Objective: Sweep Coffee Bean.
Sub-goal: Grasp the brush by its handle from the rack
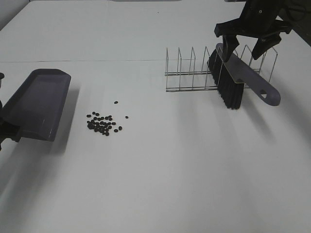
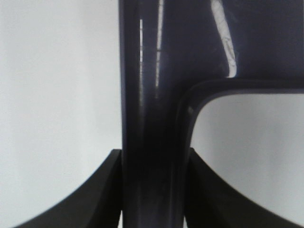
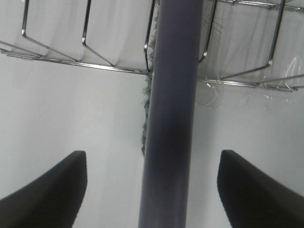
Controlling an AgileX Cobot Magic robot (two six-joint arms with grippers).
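The coffee beans (image 1: pixel 103 124) lie in a loose dark scatter on the white table, just right of the dark purple dustpan (image 1: pixel 39 104). My left gripper (image 2: pixel 153 159) is shut on the dustpan's handle (image 2: pixel 152 95), and the pan hangs tilted a little above the table. A purple brush (image 1: pixel 239 74) with black bristles leans in the wire rack (image 1: pixel 187 73). My right gripper (image 1: pixel 243 51) is open just above the brush. In the right wrist view the brush back (image 3: pixel 171 118) runs between the wide-apart fingers (image 3: pixel 52 190) without touching them.
The white table (image 1: pixel 170 170) stretches to the front and right of the beans. The rack's chrome wires (image 3: pixel 95 61) stand close around the brush on both sides. A single bean (image 1: pixel 115 102) lies apart, behind the main scatter.
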